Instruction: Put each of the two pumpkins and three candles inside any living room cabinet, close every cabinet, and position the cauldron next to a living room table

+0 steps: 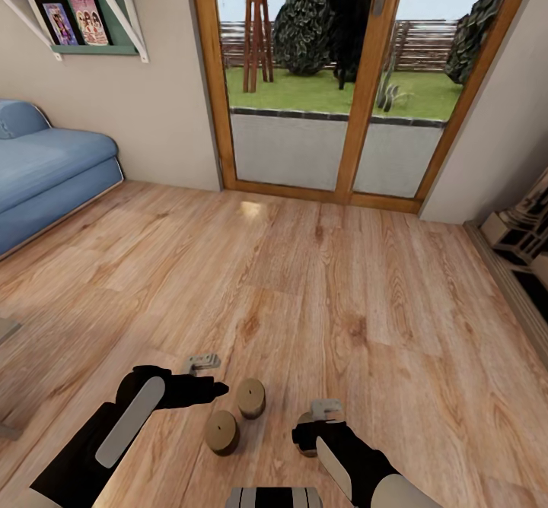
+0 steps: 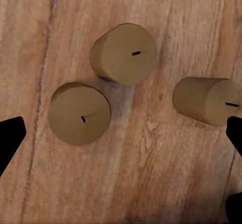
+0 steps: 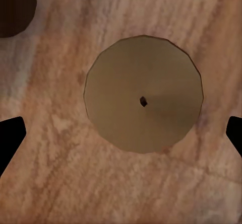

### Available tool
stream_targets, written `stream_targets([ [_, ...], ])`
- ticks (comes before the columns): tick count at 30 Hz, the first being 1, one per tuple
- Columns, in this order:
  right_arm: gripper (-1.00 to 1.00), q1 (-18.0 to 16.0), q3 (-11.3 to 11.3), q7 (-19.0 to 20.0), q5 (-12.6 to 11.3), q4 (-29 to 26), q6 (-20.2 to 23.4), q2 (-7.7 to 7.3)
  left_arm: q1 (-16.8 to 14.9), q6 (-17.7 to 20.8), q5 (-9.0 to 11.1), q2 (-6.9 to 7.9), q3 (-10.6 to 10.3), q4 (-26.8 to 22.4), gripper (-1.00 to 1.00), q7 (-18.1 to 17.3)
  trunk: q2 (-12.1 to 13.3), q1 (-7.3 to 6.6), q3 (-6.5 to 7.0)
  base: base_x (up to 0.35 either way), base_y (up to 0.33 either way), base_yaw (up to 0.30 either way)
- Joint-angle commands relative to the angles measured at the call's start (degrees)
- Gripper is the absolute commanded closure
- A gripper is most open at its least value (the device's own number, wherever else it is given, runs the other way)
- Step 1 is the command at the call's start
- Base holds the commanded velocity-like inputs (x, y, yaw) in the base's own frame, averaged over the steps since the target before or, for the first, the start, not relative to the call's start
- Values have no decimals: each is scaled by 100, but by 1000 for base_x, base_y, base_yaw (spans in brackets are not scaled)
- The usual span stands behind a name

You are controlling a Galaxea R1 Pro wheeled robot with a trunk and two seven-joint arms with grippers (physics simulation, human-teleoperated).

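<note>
Right gripper [image 1: 327, 411] hangs straight over one candle [image 3: 143, 94], its dark fingers [image 3: 10, 138] spread wide to either side without touching it; in the head view that candle [image 1: 306, 441] peeks out at the gripper's 7 o'clock. Left gripper [image 1: 202, 361] is also open, above the floor [image 1: 320, 287] with two more candles at its 4 and 5 o'clock: one upright stub [image 1: 251, 398] and a nearer one [image 1: 222, 432], close together but apart. All three are short, smooth beige-tan cylinders with a tiny dark wick mark on a flat top. They stand on glossy, grained wooden planks.
</note>
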Motion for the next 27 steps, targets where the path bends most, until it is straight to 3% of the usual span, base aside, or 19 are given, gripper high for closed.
stream_targets([
  [1,-100,-3,48,-52,-61,-10,24,-5,-4,6,59,5,-11,-5,-100,60,-2,-1,-4,2,0,0],
  [12,-100,-3,45,-51,-56,-10,-1,-10,-4,6,63,-4,-7,-17,-100,52,-2,-1,-4,77,0,0],
  [17,-100,-3,49,-51,-54,-10,-259,-7,-4,6,66,-9,-8,-21,-100,52,-2,-1,-4,8,0,0],
  [27,-100,-61,52,-46,-35,-11,-419,-8,-4,6,65,-4,-1,-22,-100,51,-15,25,-226,1,0,0],
])
